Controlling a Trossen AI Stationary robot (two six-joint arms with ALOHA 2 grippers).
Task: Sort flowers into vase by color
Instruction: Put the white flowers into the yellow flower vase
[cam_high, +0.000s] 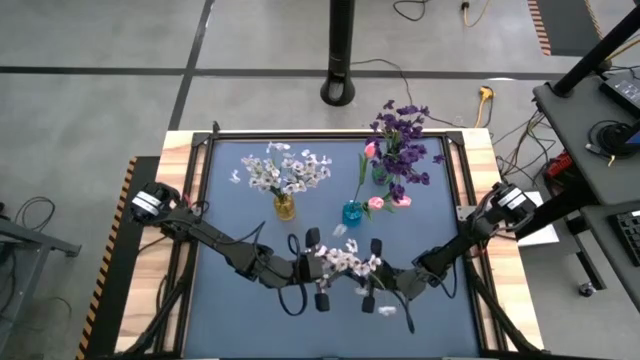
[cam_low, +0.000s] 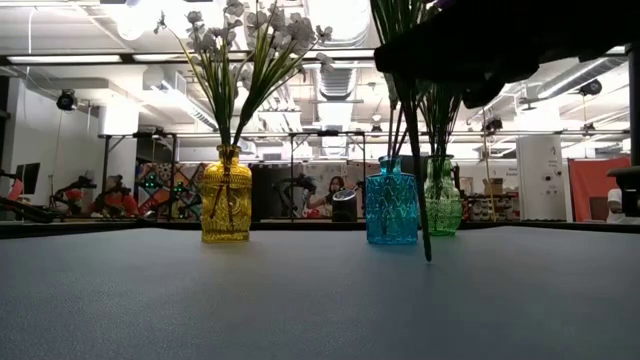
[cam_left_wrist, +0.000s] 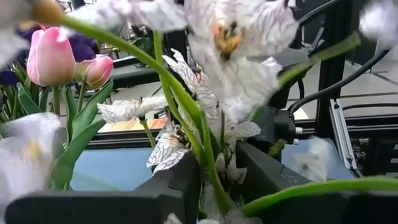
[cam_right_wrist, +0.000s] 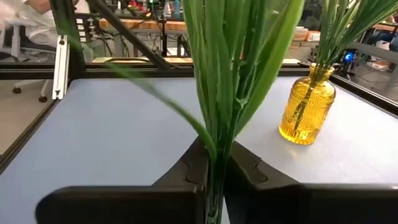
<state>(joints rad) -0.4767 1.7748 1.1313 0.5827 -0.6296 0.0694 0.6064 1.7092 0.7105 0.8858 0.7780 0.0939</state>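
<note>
A white blossom spray (cam_high: 345, 261) with pale, dark-veined petals and a green stem hangs just in front of the blue vase (cam_high: 353, 212), clenched by the right end effector (cam_high: 378, 273) on the stems, the left end effector open around it near the blooms. In the low view only its stem shows, the blossoms out of view above the top edge. White sprays fill the yellow vase (cam_high: 285, 207) on the bench (cam_high: 230, 300)

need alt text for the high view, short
Both grippers, left gripper and right gripper, meet over the dark mat, the right gripper holding a white blossom spray. Behind stand a yellow glass vase of white flowers, a blue vase and a green vase.
</note>
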